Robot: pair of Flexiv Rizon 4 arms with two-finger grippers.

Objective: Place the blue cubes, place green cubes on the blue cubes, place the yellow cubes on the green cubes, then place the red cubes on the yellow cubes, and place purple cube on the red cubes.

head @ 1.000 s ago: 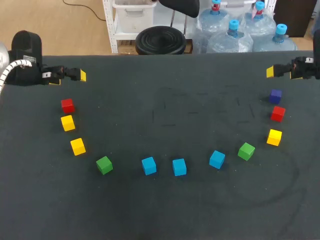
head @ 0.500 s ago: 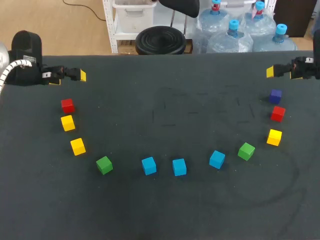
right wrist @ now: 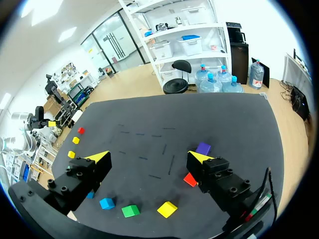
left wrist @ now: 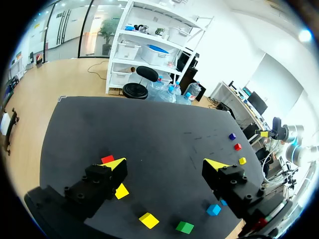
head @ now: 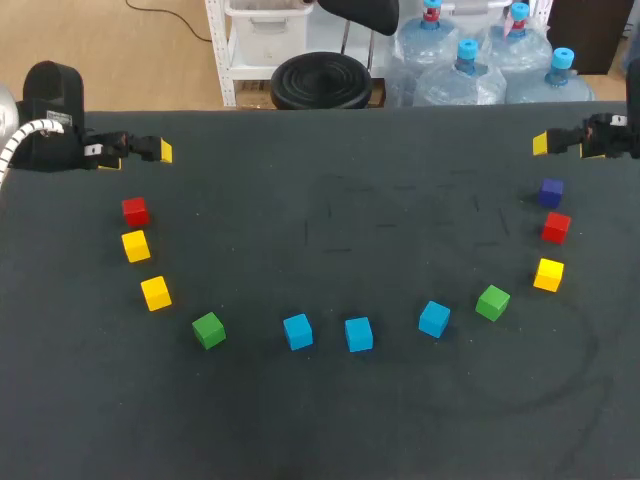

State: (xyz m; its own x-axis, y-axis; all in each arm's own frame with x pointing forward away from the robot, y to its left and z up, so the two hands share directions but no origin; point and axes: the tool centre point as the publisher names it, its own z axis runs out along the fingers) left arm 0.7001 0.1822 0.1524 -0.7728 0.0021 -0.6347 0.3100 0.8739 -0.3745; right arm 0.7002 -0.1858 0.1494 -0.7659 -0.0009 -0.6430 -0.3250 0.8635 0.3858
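Blue cubes (head: pixel 358 334) sit mid-front of the counter (head: pixel 320 430), equally far from my left end effector (head: pixel 163 151) and right end effector (head: pixel 541 143), both wide, empty.

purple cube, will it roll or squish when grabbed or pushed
The purple cube sits flat on the table, so a push would probably slide it, not roll it. Its straight edges and flat faces suggest it is rigid, likely easy to pinch steadily. The red cube lies close beside it, so a push that way might knock it.
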